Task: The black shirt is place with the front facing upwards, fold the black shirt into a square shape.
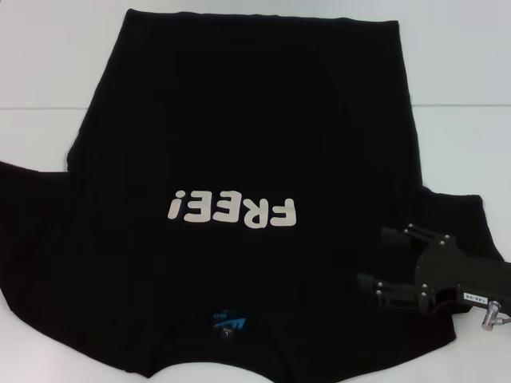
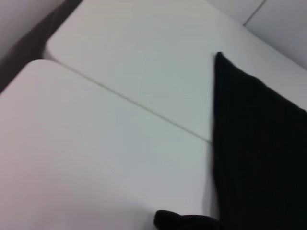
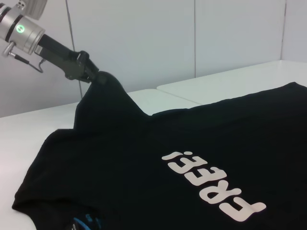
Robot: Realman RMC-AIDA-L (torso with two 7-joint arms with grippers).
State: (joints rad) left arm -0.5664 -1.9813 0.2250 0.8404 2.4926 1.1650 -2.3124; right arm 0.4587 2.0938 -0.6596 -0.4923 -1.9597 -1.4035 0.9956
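Black cotton T-shirt [image 1: 239, 159], white "FREE!" lettering [image 1: 231, 211] face up, blue neck label [image 1: 229, 325] toward the robot, hem at the far side; spread flat across the white worktop [image 1: 463, 88], long axis running from near edge to far edge. Right claw [image 1: 379, 259]: hovering over the shirt's sleeve on the robot's right, fingers parted and pointing inward toward the chest, nothing between them; cloth lies directly beneath and ahead of it. Left claw [image 3: 91, 76]: seen only from the right wrist view, closed on a pinch of the opposite sleeve and holding it lifted in a peak above the worktop. Judgement: each arm is nearest its own sleeve; the coming fold likely carries the sleeves inward across the long axis, right side not yet gripped.
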